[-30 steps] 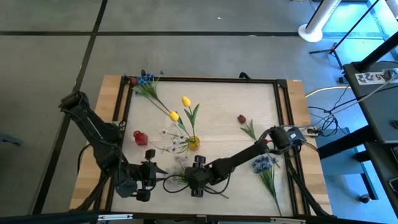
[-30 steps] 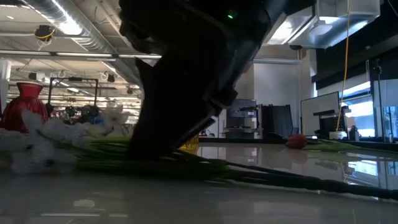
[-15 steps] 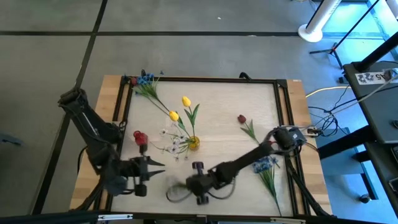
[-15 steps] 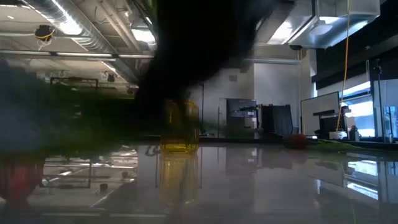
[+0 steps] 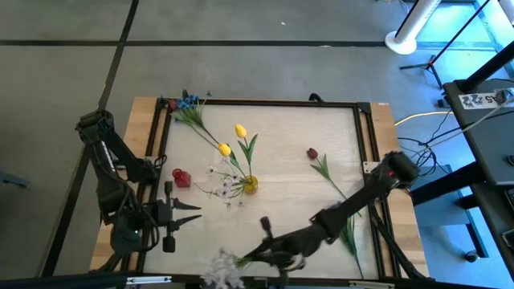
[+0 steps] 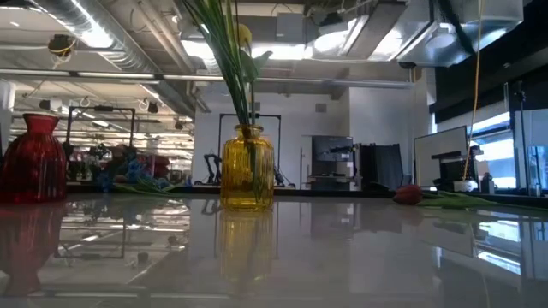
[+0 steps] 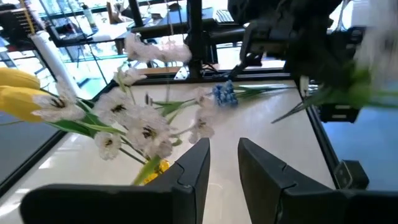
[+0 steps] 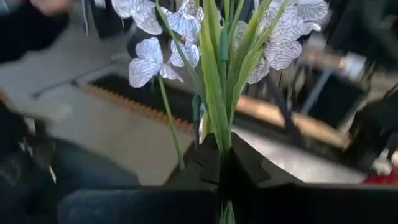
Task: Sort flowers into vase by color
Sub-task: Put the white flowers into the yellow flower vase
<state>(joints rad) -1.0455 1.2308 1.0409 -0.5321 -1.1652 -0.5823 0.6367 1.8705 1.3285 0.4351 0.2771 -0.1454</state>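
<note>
Pale tabletop (image 5: 281, 152) at 12 o'clock | white sprig (image 5: 221, 266) pinched by right gripper (image 5: 277, 258) at 6 o'clock edge | left gripper (image 5: 189, 213) part-spread, empty, 8 o'clock | risk: thin stems slipped, dropped off edge

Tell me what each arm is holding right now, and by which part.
The right gripper is shut on the white flowers, gripping the bunch by its green stems just below the blooms. The left gripper holds nothing.

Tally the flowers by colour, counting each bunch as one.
Yellow tulips: 2
Blue clusters: 2
Dark red buds: 2
White sprig bunches: 2, one held in the right hand
Total: 8
</note>
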